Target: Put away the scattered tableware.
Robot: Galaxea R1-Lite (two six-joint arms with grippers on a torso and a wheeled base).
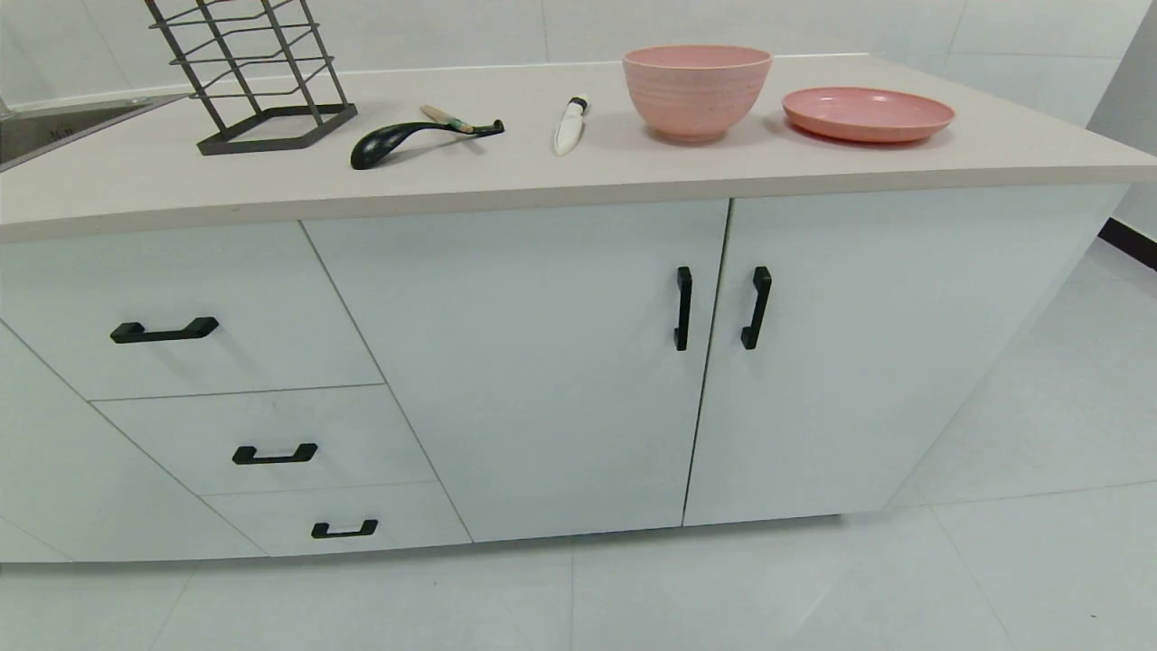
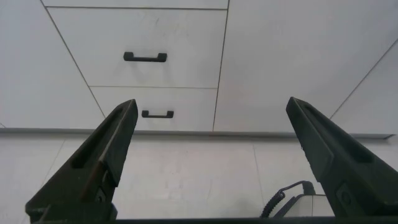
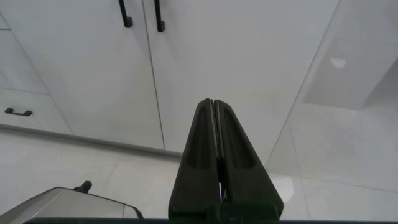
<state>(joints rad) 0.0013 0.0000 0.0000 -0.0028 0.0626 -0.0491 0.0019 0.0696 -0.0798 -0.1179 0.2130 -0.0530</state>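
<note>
Higher than the counter top, the left gripper is held nearly level in front of the drawers with its fingers spread wide apart. The right gripper is held in front of the two doors, and its fingers are pressed together. Open floor lies between both grippers and the cabinet, and it continues past the cabinet's right end.

Above the shut drawers and doors, the counter sticks out a little over the cabinet front. A bare strip runs along its whole front edge. Closest to this edge, left of the middle, lies the black spoon, and a wooden-handled utensil lies just behind it, touching or almost touching its handle. The white knife lies near the middle, apart from both. Right of it stands the pink bowl, upright, and the pink plate lies flat just beside the bowl, toward the counter's right end, well back from the front edge.

At the left, the black wire rack stands farther back. The sink is set in the counter's far left corner. A small mark on the sink's wall is too small to read.
</note>
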